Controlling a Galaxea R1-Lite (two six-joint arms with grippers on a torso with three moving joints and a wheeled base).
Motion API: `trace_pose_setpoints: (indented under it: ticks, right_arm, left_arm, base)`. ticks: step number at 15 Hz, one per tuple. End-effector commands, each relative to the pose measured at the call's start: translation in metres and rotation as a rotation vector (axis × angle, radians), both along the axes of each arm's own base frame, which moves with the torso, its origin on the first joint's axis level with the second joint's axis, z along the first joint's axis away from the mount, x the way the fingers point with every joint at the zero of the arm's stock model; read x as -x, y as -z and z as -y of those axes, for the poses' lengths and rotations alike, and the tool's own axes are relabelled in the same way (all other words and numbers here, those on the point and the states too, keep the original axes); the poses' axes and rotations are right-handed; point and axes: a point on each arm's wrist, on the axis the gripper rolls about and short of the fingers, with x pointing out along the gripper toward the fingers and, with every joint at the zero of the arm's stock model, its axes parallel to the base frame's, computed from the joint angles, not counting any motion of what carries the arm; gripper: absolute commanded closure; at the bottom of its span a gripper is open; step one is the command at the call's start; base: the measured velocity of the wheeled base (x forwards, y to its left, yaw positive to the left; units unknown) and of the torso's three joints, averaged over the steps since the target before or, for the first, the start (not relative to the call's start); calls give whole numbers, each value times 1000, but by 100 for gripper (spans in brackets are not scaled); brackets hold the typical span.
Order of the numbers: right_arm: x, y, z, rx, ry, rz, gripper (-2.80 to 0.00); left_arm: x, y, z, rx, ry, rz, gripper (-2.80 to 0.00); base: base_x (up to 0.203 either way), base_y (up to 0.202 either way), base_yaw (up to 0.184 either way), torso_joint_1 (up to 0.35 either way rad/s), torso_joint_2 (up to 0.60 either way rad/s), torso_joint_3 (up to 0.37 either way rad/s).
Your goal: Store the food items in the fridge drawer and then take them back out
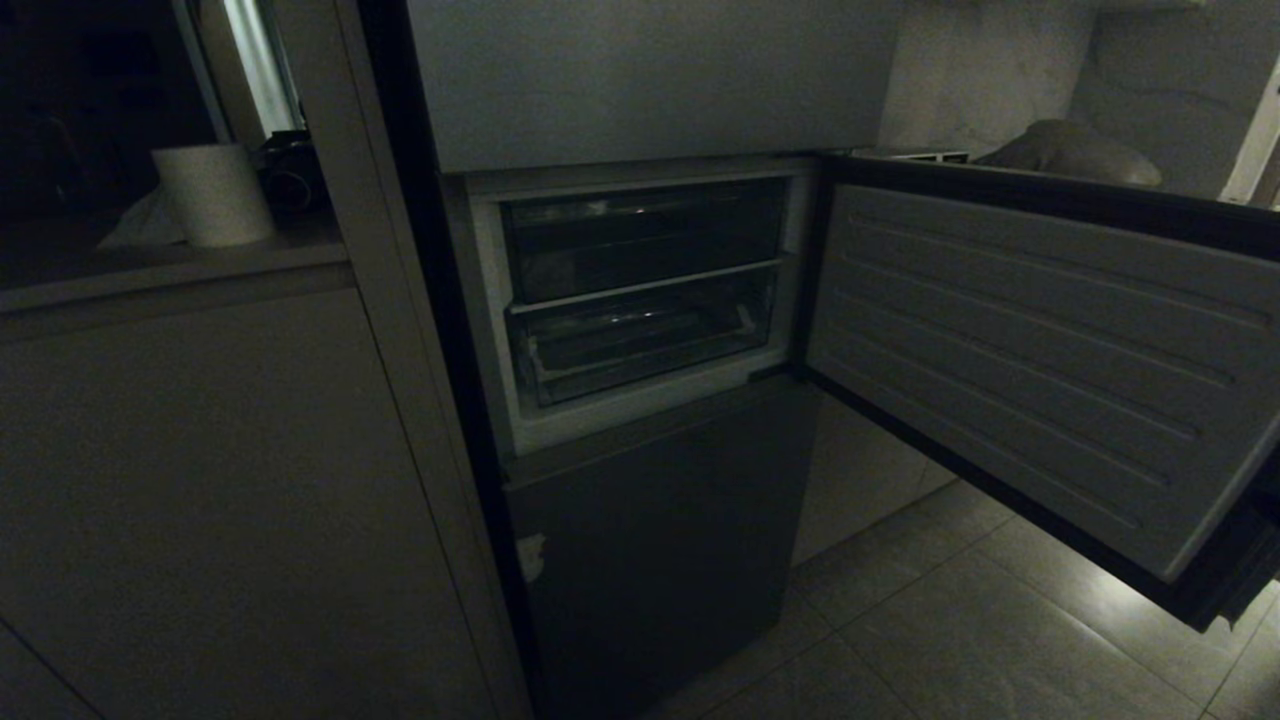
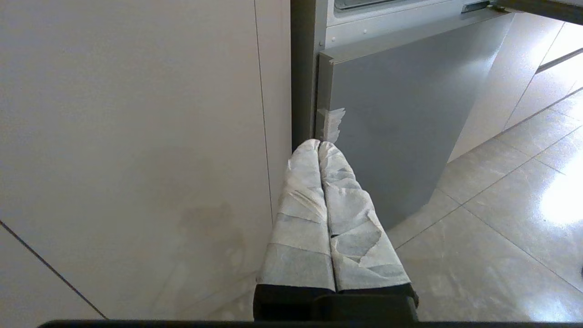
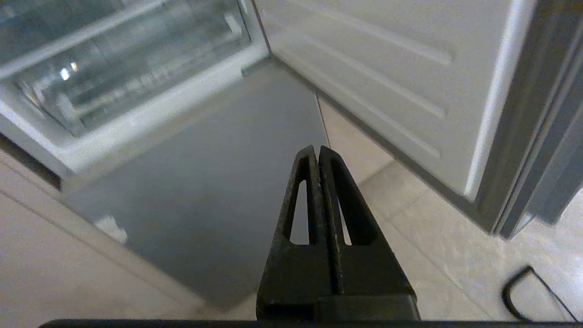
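The fridge point(image 1: 650, 540) is seen in the head view as a tall dark grey unit set between pale cabinets point(image 1: 200, 480), and its middle door point(image 1: 1040, 370) is swung wide open to the right, the ribbed pale inner face being turned toward the camera. Inside the opened compartment two clear plastic trays are stacked; the lower one, the fridge drawer point(image 1: 645, 340), is pushed in within the white frame, and whether anything lies in it cannot be told in the dim light. No red food items can be made out in any view. The bottom door panel point(image 1: 660, 560) is shut, and a whitish tape scrap point(image 1: 532, 556) is stuck near its left edge. A paper roll point(image 1: 212, 192) is stood on the worktop point(image 1: 170, 262) to the left of the fridge. Neither arm is shown in the head view. The left end effector point(image 2: 319, 145) is seen low by the fridge's lower left corner, its paper-wrapped fingers point(image 2: 300, 218) pressed together with nothing between them. The right end effector point(image 3: 317, 149) is pointed toward the bottom door panel below the open compartment, its black fingers point(image 3: 350, 214) closed against each other and empty. A tiled floor point(image 1: 950, 620) is spread beneath the open door.
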Motion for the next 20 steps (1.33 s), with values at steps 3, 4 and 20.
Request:
trace_pose_setpoints:
  ticks: [3,4,20]
  right_arm:
    - [36,29,-1,63,-35,22,0]
    - [52,35,-1,78,-41,67,0]
    - [124,120,0,318,-32,117,0]
  left_arm:
    - [0,0,0,0,-1,-3,0]
    - [0,0,0,0,-1,-3,0]
    - [0,0,0,2,-1,-3,0]
  base:
    - [0,0,0,0,0,0]
    - [0,0,0,0,0,0]
    - [0,0,0,0,0,0]
